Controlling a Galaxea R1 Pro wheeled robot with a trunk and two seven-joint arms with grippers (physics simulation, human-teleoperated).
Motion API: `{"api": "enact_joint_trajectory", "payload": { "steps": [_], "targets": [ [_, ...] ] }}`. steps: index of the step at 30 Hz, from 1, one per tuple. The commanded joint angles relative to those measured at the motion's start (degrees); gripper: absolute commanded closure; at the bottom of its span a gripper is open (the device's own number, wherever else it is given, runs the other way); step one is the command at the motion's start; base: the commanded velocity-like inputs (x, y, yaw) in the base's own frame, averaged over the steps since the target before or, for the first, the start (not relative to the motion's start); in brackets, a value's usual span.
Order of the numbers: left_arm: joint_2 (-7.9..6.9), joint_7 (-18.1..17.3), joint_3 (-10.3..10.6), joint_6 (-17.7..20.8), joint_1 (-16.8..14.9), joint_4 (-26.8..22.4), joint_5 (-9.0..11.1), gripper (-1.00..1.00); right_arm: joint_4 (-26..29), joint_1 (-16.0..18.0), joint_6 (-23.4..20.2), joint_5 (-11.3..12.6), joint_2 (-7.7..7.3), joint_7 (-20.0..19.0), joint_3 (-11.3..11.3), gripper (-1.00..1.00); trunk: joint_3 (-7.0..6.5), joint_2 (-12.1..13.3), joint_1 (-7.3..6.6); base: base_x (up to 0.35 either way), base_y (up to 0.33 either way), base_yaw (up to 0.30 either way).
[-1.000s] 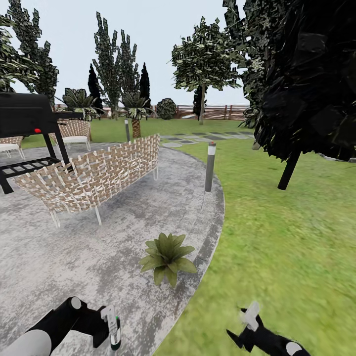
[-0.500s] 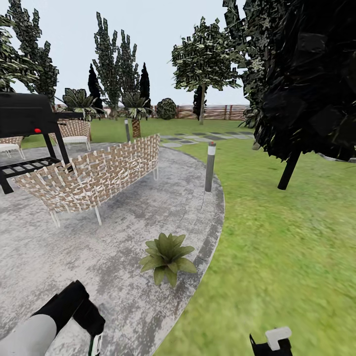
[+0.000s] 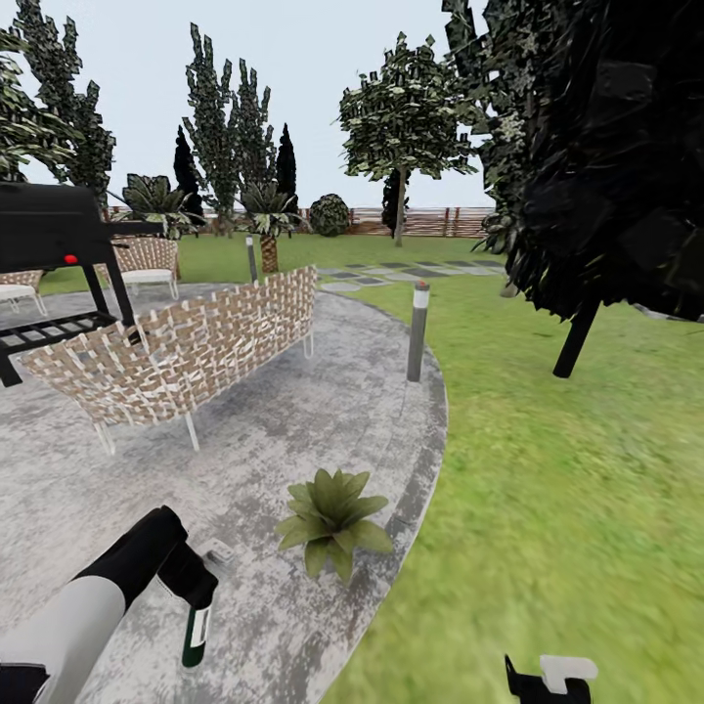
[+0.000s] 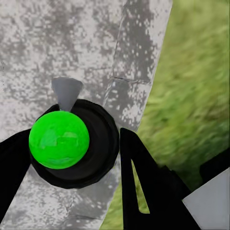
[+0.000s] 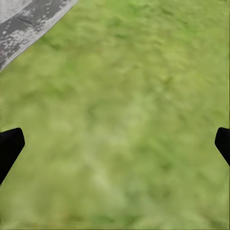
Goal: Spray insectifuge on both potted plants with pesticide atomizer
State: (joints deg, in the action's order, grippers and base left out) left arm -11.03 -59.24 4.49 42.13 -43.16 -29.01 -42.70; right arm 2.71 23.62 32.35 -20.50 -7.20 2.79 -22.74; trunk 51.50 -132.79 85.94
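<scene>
1. Already in hand: the atomizer (image 3: 197, 631) hangs from the left gripper (image 3: 191, 587), jaws closed on its upper part, bottle body pointing down over the patio (image 3: 323, 411).
2. Left wrist view: the bottle (image 4: 60, 139) sits between the two dark fingers (image 4: 143, 182), seen end-on as a bright green disc. Which way the nozzle points I cannot tell.
3. Right gripper (image 3: 548, 680) holds nothing; jaws wide apart, only lawn (image 5: 120, 120) between them.
4. One potted plant (image 3: 332, 518) stands ahead of the left jaws, near but apart, by the patio edge.
5. Status: pickup done. No spray seen; judged both plants still to cover, and a second plant yet to be found.
</scene>
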Motion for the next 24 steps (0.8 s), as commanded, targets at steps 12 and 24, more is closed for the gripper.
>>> {"api": "enact_joint_trajectory", "payload": {
  "steps": [12,24],
  "targets": [
    [0.52,-0.44,0.95,0.32,-0.06,-0.01,-0.28,1.0,-0.08,0.03,0.17,-0.59,0.0,0.28,-0.29,-1.0,0.06,-0.02,0.02,0.33,0.104,0.0],
    [0.31,-3.04,2.53,0.34,-0.14,-0.33,-0.41,1.0,-0.08,0.04,0.17,-0.59,0.0,0.28,-0.28,-1.0,0.06,-0.02,0.02,0.063,0.012,0.0]
  ]
}}
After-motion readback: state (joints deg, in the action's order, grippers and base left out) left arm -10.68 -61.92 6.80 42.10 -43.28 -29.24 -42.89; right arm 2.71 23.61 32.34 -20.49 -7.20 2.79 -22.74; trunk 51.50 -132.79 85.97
